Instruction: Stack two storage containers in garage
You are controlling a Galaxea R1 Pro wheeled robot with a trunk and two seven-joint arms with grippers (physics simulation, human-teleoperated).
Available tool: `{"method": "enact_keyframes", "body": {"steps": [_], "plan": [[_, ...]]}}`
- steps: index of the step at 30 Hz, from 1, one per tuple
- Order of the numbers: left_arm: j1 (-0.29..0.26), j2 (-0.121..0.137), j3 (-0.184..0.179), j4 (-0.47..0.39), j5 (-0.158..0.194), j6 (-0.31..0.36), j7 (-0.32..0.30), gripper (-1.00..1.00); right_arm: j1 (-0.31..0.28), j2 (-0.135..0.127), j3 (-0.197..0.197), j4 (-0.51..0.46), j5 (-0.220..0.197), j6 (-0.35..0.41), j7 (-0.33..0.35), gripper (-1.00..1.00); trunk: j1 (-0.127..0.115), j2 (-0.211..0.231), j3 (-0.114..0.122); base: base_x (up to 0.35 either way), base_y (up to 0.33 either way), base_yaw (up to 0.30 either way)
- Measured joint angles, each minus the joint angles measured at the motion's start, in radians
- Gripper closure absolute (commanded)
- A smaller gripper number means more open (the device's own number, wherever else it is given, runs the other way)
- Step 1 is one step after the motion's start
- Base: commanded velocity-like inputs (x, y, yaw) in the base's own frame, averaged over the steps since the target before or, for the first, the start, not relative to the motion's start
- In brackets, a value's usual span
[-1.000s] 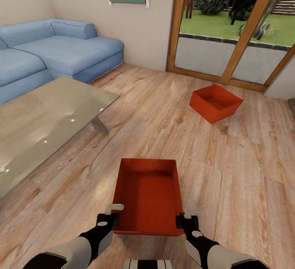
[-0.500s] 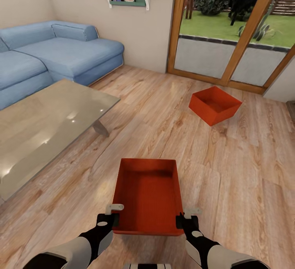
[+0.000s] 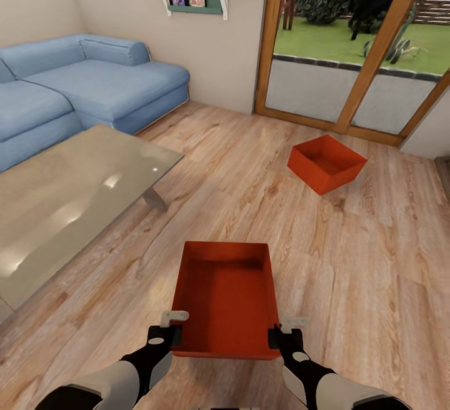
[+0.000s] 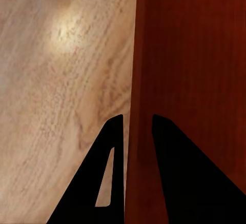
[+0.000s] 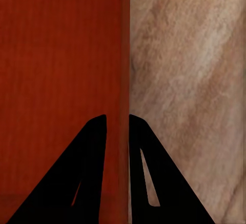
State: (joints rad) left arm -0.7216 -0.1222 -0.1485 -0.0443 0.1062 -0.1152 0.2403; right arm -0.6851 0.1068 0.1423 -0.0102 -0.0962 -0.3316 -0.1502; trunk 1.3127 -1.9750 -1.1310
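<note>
I hold one orange-red storage container (image 3: 225, 297) by its two long walls, low over the living room's wood planks. My left gripper (image 3: 174, 330) is shut on its left wall and my right gripper (image 3: 280, 332) on its right wall. In the left wrist view the container wall (image 4: 137, 80) runs between the black fingers (image 4: 110, 178) of the left gripper (image 4: 137, 126). In the right wrist view the wall (image 5: 124, 55) sits between the pads of the right gripper (image 5: 118, 119). The other storage container (image 3: 326, 163) rests on the planks ahead to the right, near the glass doors.
A glass coffee table (image 3: 69, 197) stands to the left, with a blue sofa (image 3: 94, 85) behind it. Wood-framed glass doors (image 3: 350, 54) close off the far right. Bare plank floor (image 3: 250, 197) lies between the two containers.
The whole room has slid slightly down in the head view, so the camera has moved. The held container and both grippers keep the same place in the picture.
</note>
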Motion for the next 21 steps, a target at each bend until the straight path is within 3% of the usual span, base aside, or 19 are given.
{"method": "enact_keyframes", "body": {"steps": [5,21], "plan": [[-0.001,0.001,-0.008,0.000,0.002,-0.001,0.002,1.00,0.000,0.004,0.027,0.005,-0.035,-0.007,-0.005,1.00,-0.019,0.035,0.016,0.000,0.000,0.000],[-0.001,0.003,-0.006,-0.001,-0.002,0.000,0.001,1.00,0.000,0.005,0.031,0.006,-0.041,-0.008,-0.005,1.00,-0.081,0.147,0.066,0.000,0.000,0.000]]}}
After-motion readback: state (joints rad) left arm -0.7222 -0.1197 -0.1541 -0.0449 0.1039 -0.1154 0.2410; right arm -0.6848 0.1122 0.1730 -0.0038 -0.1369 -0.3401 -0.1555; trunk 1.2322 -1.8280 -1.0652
